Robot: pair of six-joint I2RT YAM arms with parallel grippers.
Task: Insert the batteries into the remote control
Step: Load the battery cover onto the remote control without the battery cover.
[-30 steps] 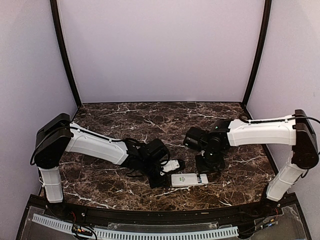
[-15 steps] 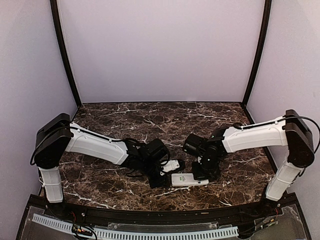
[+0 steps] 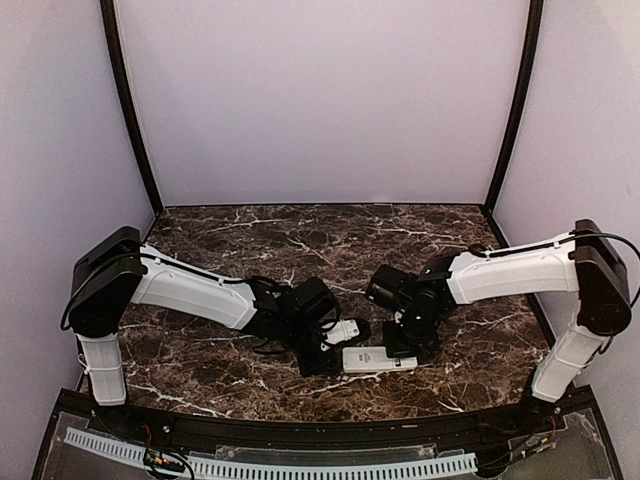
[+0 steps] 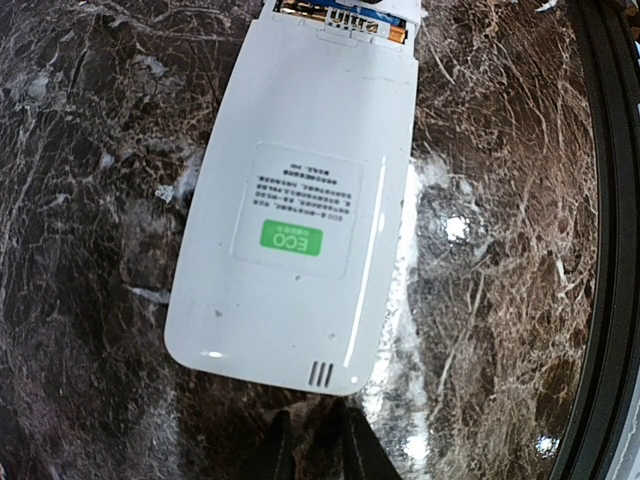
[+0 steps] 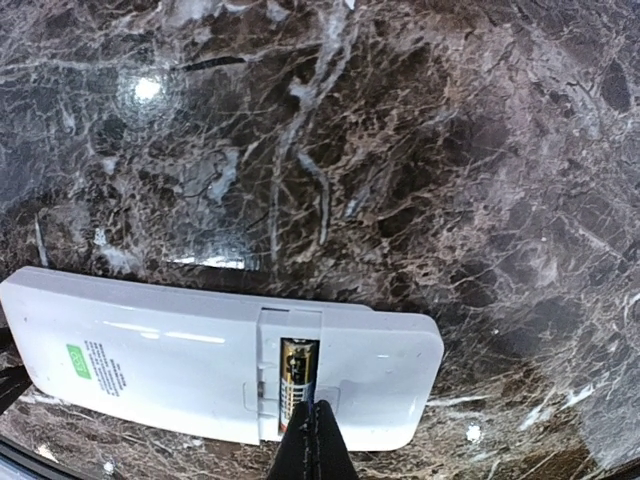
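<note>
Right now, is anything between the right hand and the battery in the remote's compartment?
Nothing visible. The right hand, shut, has its tip at the near edge of the open compartment in the remote control, right by the battery lying inside. No cover lies over it.

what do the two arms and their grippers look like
Both the left arm and right arm have white rounded shells with black joints and black wrists. Thin black cables trail from them. The left gripper and right gripper have slim, black, tapering fingers.
</note>
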